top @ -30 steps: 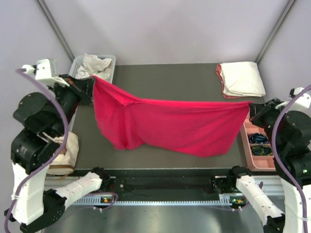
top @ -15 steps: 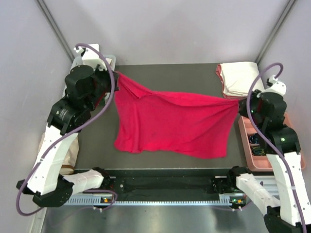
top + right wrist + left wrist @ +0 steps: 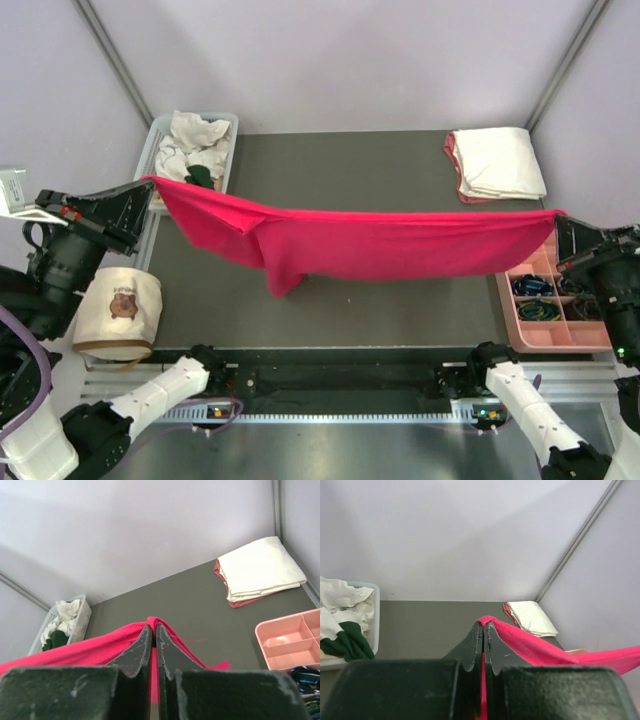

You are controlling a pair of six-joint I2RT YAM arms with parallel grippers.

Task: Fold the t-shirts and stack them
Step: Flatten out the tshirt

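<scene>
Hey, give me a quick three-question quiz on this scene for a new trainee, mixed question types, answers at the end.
1. True or false: the red t-shirt is already folded.
2. Which corner of the table holds the folded stack? A far right, B far left, C near left.
3. Fill in: the stack's top shirt is ____ in colour.
Key: 1 false, it hangs stretched between the left gripper and right gripper, both shut on it. 2 A. 3 cream-white.
</scene>
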